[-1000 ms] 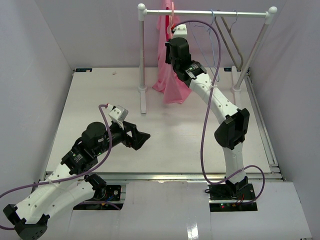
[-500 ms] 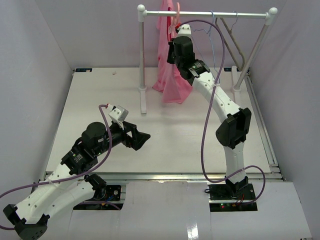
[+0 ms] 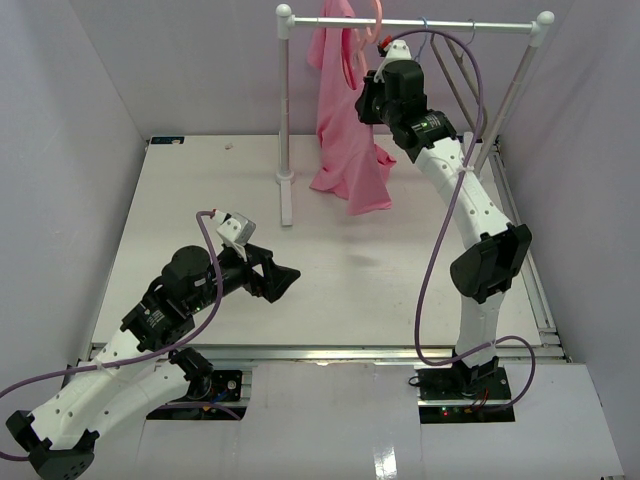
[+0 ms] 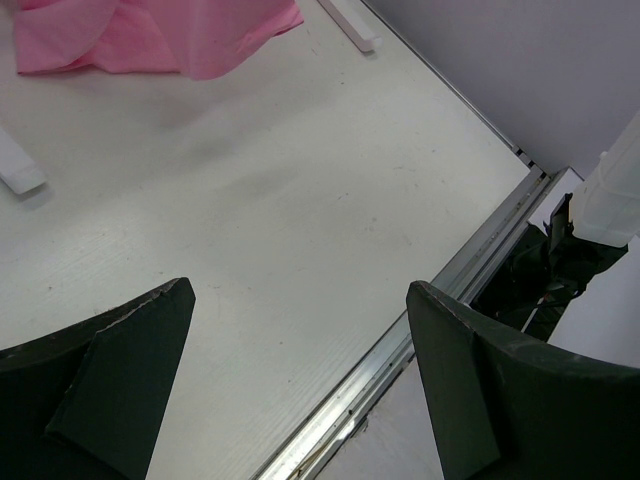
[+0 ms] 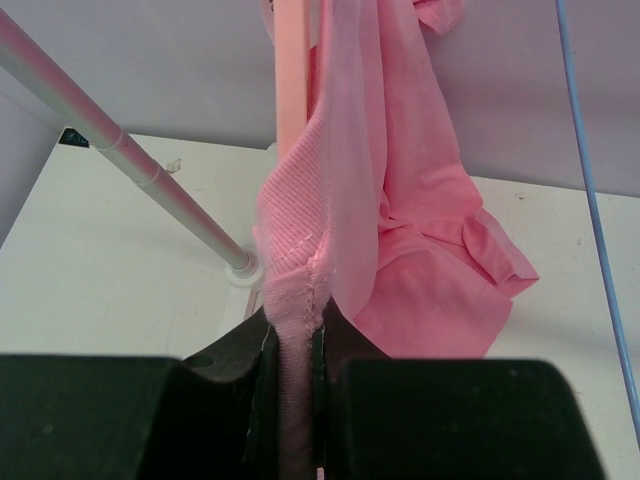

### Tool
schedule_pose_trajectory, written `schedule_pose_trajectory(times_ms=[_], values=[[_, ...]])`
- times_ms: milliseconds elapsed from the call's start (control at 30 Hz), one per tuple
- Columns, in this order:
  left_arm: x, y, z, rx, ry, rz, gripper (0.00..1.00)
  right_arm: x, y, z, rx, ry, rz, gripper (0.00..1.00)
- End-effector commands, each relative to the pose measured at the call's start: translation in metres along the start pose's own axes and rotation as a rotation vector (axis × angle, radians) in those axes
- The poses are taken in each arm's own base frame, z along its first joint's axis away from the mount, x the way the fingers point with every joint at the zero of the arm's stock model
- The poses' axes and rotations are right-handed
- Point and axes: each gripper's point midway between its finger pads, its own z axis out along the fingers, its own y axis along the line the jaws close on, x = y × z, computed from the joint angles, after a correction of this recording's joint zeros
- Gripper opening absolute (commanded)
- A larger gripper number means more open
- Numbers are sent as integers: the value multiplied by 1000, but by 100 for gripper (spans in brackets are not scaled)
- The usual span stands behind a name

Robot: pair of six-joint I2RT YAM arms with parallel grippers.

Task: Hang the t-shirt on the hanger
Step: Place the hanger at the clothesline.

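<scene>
Desk's [image 3: 200, 200] far edge: right pincer [image 5: 292, 340] pinches hanging t-shirt [image 3: 350, 150] just beside upright hanger [image 5: 292, 80]; left pincer [image 4: 300, 370] wide, well apart.

pink on pink against white
the t-shirt [image 3: 345, 140] is plain pink with a ribbed collar; the hanger [image 5: 292, 80] is paler salmon-pink; the wire hanger [image 5: 585, 150] is blue; rack [image 3: 285, 100] and table [image 3: 200, 190] are white; the cable [image 3: 418, 320] is purple.
</scene>
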Motion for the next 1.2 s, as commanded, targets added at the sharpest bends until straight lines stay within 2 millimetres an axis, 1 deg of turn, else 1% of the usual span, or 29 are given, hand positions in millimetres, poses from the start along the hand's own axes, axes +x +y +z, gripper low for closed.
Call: schedule_pose_trajectory(times_ms=[0,133,167,267,467,633,733,833,900,1000,1133,1167], values=[[-1,-3,0,17,-10,11,98,-44,9,-12,-103,-92,24,8],[-2,-3,0,18,-11,11,98,-34,10,-8,-127,-55,20,8],[-2,-3,1,18,-10,11,98,-32,14,-9,-150,-44,19,8],[-1,-3,1,20,-4,8,98,-29,15,-11,-161,-22,18,8],[-1,-4,1,24,-5,10,98,-31,16,-24,-164,-10,14,8],[0,-3,1,22,-2,10,98,-41,11,-31,-152,-32,11,8],[1,-3,2,21,-1,8,98,-43,9,-27,-154,-34,16,8],[1,-2,2,18,-2,9,98,-32,6,-19,-162,-4,35,8],[0,-2,2,18,-2,10,98,-25,10,-16,-184,15,38,8],[0,-3,2,20,-1,10,98,-22,14,-13,-216,24,42,8],[0,-2,2,18,-5,12,98,-26,23,-22,-261,17,35,10],[0,-2,1,16,-6,13,98,-28,24,-25,-265,15,33,13]])
